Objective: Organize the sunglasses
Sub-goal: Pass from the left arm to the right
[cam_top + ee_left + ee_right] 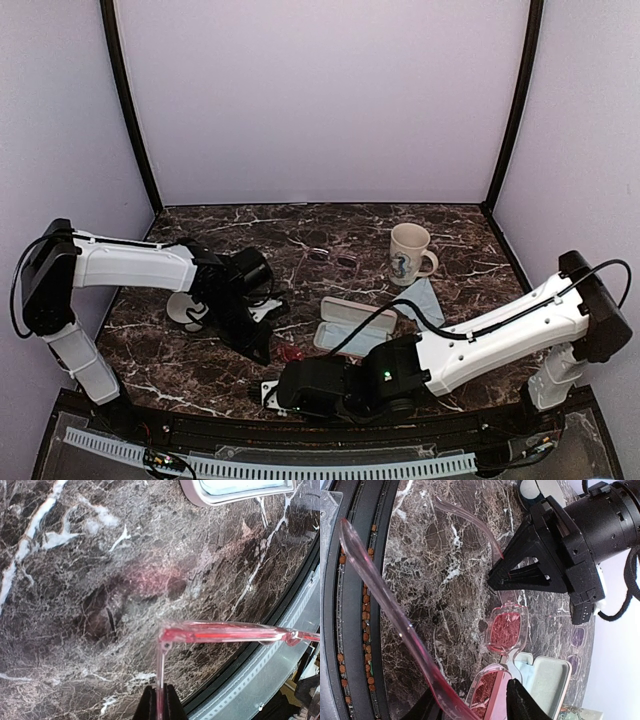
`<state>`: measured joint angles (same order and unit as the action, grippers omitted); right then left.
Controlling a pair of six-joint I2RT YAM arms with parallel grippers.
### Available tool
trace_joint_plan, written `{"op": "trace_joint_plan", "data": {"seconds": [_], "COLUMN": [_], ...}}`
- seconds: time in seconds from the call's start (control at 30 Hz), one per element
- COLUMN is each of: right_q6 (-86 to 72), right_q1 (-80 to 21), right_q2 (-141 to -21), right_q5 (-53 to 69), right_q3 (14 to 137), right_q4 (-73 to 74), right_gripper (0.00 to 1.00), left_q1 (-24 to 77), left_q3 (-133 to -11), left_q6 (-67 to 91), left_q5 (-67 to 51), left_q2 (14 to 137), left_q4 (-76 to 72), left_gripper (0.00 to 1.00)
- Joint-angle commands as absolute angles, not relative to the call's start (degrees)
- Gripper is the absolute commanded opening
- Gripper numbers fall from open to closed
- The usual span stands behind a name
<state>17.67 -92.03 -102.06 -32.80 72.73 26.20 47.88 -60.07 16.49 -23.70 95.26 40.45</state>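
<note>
Dark veined marble (pixel 455 225) covers your work surface, closed in by pale walls. Farthest left, a white round object (pixel 183 308) sits partly under your left arm; you cannot make out what it is. Your left gripper (pixel 160 700) is clenched on the hinge end of one temple of the red-pink sunglasses (pixel 504 630), its fingers (pixel 172 707) pressed to either side of the thin translucent bar. That pair is unfolded, near the front edge of the table and between your two grippers, with its lenses facing the marble's far side and its other temple running back toward the table's rim. Your right gripper (pixel 470 707) is at the frame's front, one finger (pixel 520 702) just beside a lens and the other by the hinge. It does not yet grip the frame, only brackets it. Right of the glasses, the grey case (pixel 340 338) lies open. Beyond it, toward the back wall, the dark sunglasses (pixel 333 257) lie on the marble, well apart from the red-pink pair. A light blue cloth (pixel 425 298) lies right of the case, and a cream mug (pixel 408 250) stands upright behind the cloth.
</note>
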Motion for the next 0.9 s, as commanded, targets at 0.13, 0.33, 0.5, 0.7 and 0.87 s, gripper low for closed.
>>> {"op": "trace_joint_plan", "data": {"seconds": [0.13, 0.33, 0.5, 0.7, 0.87], "right_q6": [17.57, 17.18, 17.23, 16.59, 15.64], "right_q1": [-93.75, -94.09, -94.27, -94.31, -94.30], "right_q2": [-102.20, -102.51, -102.09, -101.28, -100.27], "right_q5": [-36.72, -37.36, -38.17, -37.18, -36.99], "right_q3": [74.18, 74.08, 73.71, 72.76, 71.38], "right_q4": [25.92, 26.28, 25.98, 25.42, 24.73], "right_gripper": [0.34, 0.27, 0.20, 0.09, 0.04], "left_q1": [48.16, 48.16, 48.21, 48.09, 47.45], "left_q3": [-60.84, -60.91, -60.75, -59.59, -59.18], "left_q6": [15.38, 15.47, 15.42, 16.13, 16.93], "left_q5": [-25.48, -25.90, -26.77, -28.92, -30.20], "left_q2": [95.96, 96.15, 96.49, 96.41, 95.36], "left_q4": [41.20, 41.01, 40.33, 37.67, 35.24], "left_gripper": [0.00, 0.00, 0.03, 0.18, 0.32]}}
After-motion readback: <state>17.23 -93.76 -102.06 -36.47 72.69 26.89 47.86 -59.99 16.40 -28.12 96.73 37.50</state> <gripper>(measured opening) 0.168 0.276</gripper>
